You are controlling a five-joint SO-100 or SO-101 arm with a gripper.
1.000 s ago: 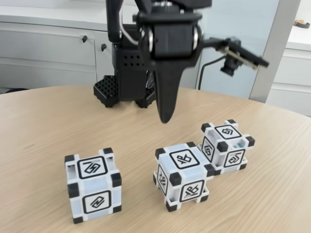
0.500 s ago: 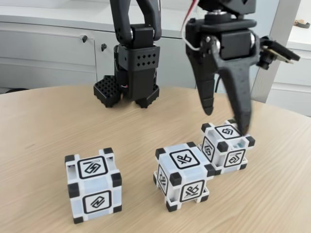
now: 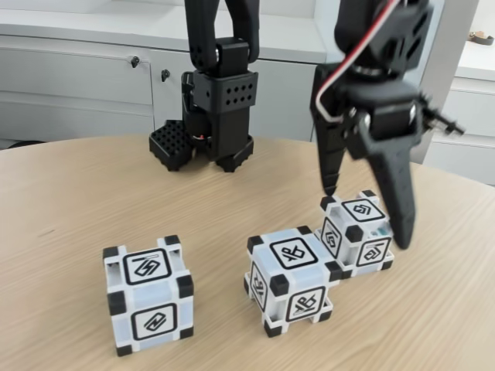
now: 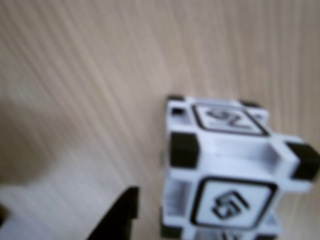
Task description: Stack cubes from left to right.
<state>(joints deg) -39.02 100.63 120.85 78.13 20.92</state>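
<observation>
While my end effector (image 3: 365,218) hangs over the right cube (image 3: 360,232) in the fixed view, its fingers stand apart: the thin one at the cube's back-left corner, the broad one in front of its right side, neither clearly touching. The middle cube (image 3: 292,280) sits just beside the right one, corners nearly meeting, so room is tight on that side. The left cube (image 3: 148,295) stands well apart, with bare counter (image 3: 77,201) all around it. The counter's curved edge runs behind the arm base (image 3: 203,135) and off to the right. All three cubes are pale blue-white with black corner blocks and a black-framed line glyph per face. In the wrist view, blurred, one cube (image 4: 230,170) sits lower right, with a dark fingertip (image 4: 117,217) just left of it, apart.
</observation>
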